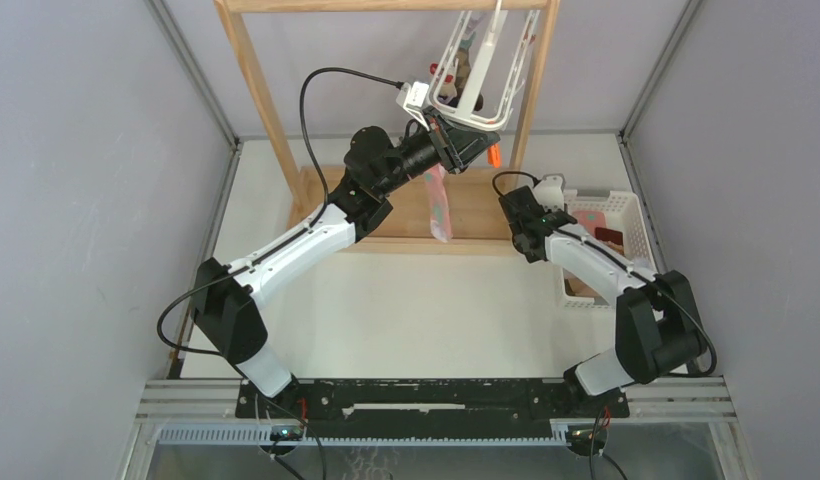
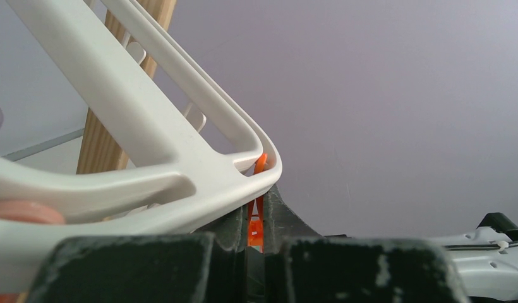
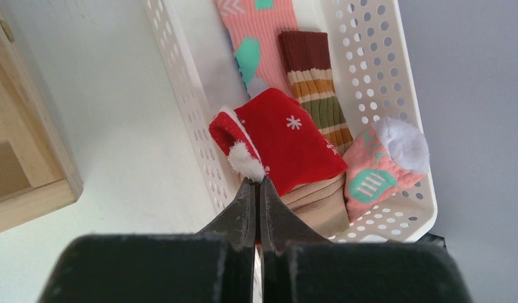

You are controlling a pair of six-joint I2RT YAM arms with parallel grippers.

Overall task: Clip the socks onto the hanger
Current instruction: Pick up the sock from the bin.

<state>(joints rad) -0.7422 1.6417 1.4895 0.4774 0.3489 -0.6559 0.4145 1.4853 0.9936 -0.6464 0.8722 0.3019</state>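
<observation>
The near half of the desk [image 1: 416, 320] lies bare between the arms. At the far edge the wooden rack [image 1: 251, 80] bars the way, the hanger [image 1: 478, 100] and a dangling sock [image 1: 438, 205] filling its gap. At the right edge the wall of the basket [image 3: 180, 95] stands just beside the right hand [image 3: 257, 184].

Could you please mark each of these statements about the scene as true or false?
1. The left pincer is shut on an orange clip of the hanger. True.
2. The red sock lies on the table outside the basket. False: it lies inside the basket, on top of other socks.
3. A pink sock hangs beneath the left pincer. True.
4. The right pincer stands wide open. False: it is shut, its tips pinching the red sock's white cuff.
</observation>
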